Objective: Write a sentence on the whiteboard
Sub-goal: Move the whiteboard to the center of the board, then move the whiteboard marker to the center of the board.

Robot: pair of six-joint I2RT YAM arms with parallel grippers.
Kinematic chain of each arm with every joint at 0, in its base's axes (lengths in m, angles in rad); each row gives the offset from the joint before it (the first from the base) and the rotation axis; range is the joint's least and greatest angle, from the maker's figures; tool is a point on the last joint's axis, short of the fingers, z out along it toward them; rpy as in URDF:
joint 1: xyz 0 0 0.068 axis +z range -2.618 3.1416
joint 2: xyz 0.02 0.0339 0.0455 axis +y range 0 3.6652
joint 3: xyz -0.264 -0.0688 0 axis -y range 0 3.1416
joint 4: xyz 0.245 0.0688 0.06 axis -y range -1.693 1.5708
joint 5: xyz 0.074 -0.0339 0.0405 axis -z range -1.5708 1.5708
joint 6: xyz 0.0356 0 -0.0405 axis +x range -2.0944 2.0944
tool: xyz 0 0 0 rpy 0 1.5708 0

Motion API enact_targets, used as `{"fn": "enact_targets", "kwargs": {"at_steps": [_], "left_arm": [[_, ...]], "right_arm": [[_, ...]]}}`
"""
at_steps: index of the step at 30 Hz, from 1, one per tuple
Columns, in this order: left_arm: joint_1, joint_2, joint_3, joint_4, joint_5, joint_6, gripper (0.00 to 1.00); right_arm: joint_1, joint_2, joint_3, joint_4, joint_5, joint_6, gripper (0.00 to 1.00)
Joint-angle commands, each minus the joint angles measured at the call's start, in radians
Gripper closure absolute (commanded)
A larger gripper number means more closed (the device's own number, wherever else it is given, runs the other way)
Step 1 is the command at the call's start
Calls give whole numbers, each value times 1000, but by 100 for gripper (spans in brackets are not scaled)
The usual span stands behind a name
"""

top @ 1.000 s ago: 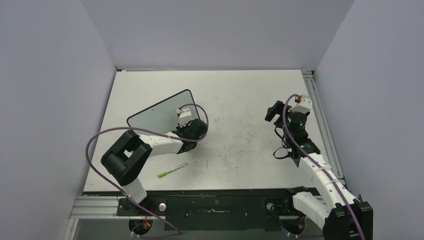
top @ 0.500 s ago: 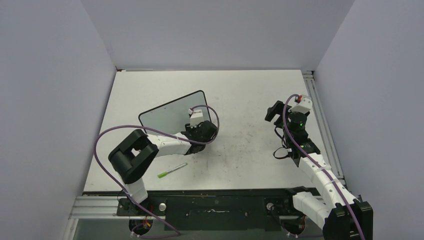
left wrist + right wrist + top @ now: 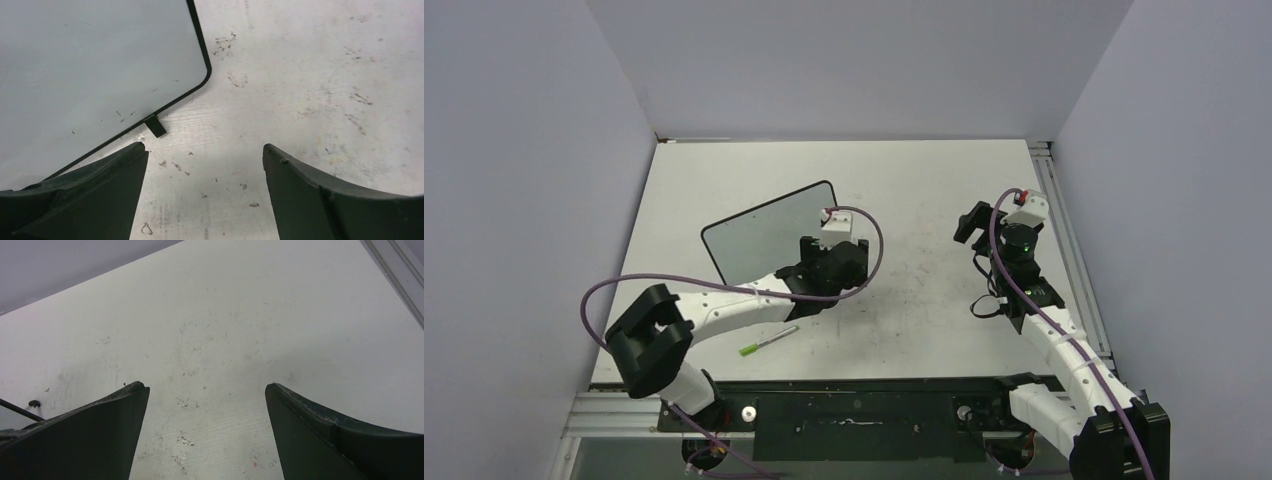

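Beside the rounded, black-framed corner of the smooth whiteboard (image 3: pixel 90 60), my left gripper (image 3: pixel 205 150) gapes empty over scuffed table (image 3: pixel 310 75); right gripper (image 3: pixel 207 387) gapes too.

Top camera looks down on the small black-framed white whiteboard (image 3: pixel 769 235); left wrist camera shares its corner (image 3: pixel 100 60), close; right wrist camera faces scuffed white tabletop (image 3: pixel 225 340) beside it.
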Motion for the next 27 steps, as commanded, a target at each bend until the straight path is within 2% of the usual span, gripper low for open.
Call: {"fn": "enact_targets", "kwargs": {"at_steps": [1,5,9,13,19,23,27], "left_arm": [[-37,-141,-14,-85,64,99,15],[-37,-270,-95,-205,248,138,15],[-26,-326,-145,-332,406,152,15],[0,-314,-158,-397,459,137,16],[106,-273,-161,-462,501,143,20],[108,-251,-151,-522,476,153,25],[109,-231,-171,-573,466,107,25]], "right_arm": [[3,-4,53,24,-3,6,10],[4,-10,50,25,-6,9,10],[3,-13,50,27,-9,14,10],[4,-11,44,37,-16,22,10],[4,-17,61,15,-27,18,10],[4,-48,59,3,-15,15,10],[4,-59,61,-7,-11,13,10]]}}
